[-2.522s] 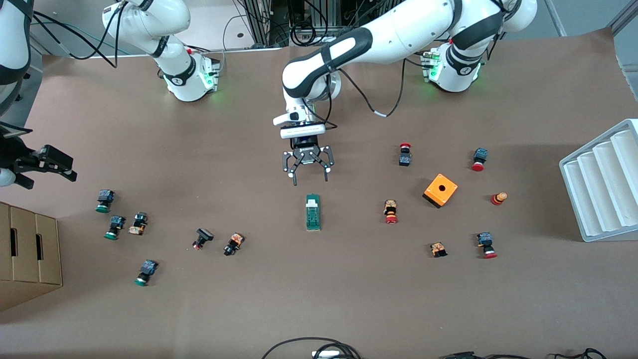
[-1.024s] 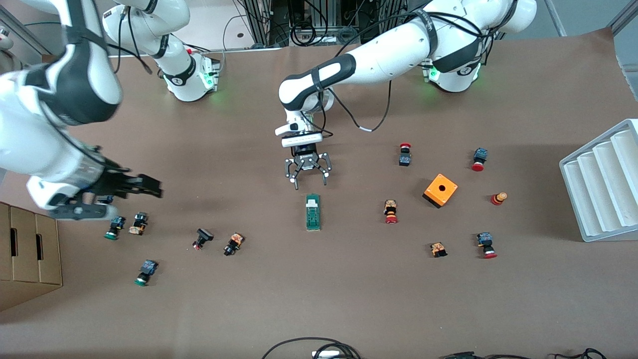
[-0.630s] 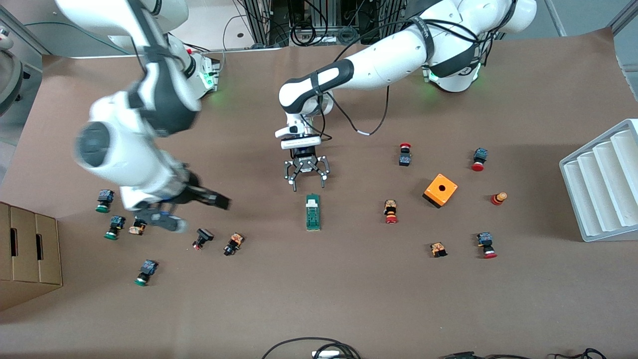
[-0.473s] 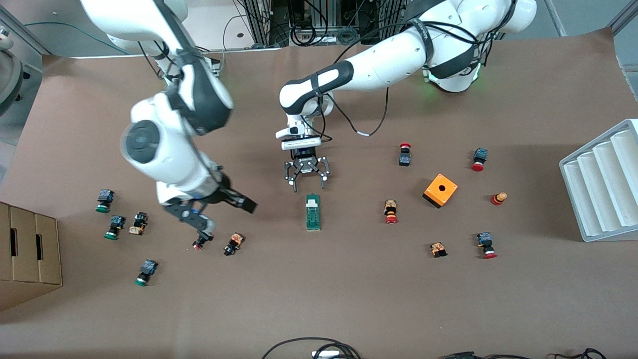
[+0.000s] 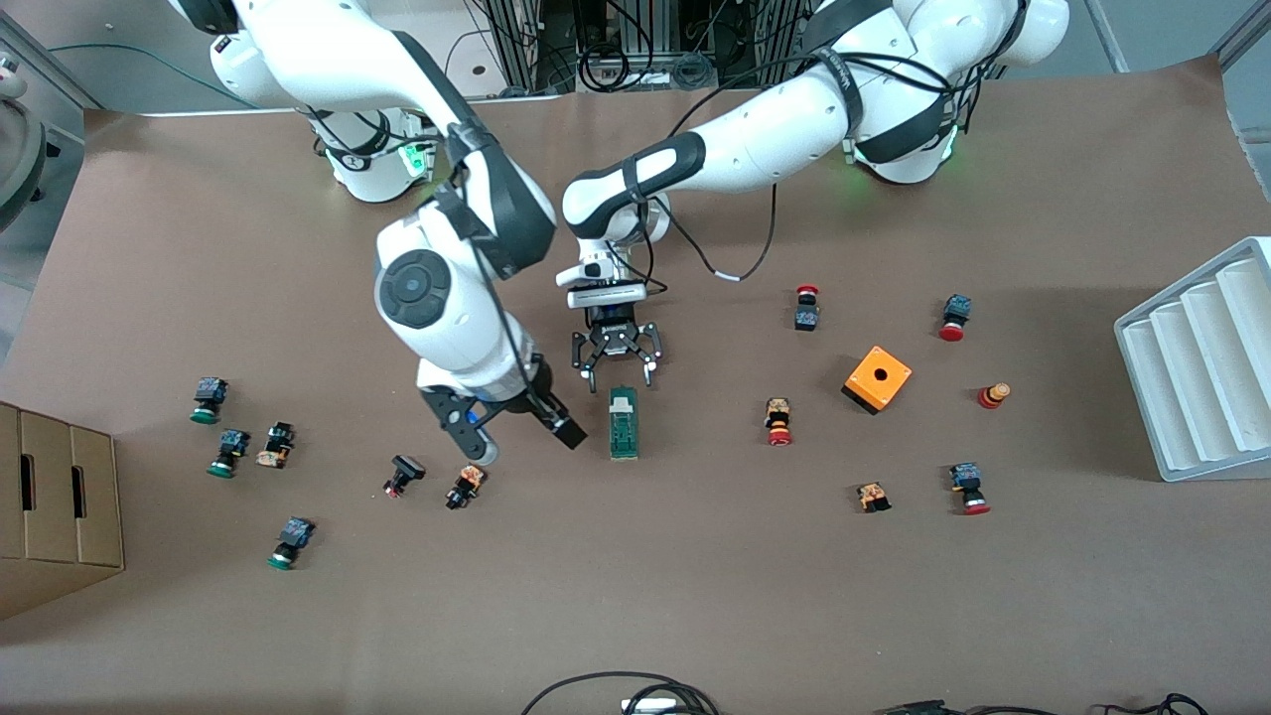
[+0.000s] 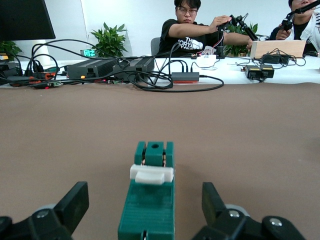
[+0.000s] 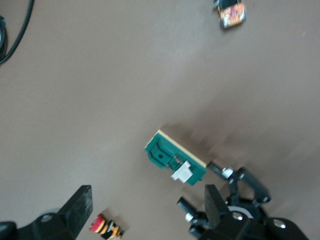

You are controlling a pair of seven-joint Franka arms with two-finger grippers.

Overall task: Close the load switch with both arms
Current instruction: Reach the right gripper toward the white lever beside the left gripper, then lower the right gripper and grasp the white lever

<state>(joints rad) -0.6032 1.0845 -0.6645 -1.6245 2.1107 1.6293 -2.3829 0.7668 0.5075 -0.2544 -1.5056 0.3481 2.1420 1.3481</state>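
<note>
Fingers spread wide on the left gripper (image 5: 617,369), poised over the white-tab end of the load switch (image 5: 623,422) lying mid-table, right gripper (image 5: 516,429) just beside it, fingers apart, nothing held.

"THE NORTH" reads on a man's black T-shirt (image 6: 191,42).

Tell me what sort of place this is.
Probably a robotics lab set up for teleoperated data collection: the left gripper and right gripper work over a paper-covered table, and seated people handle control rigs beside cabled electronics.
</note>
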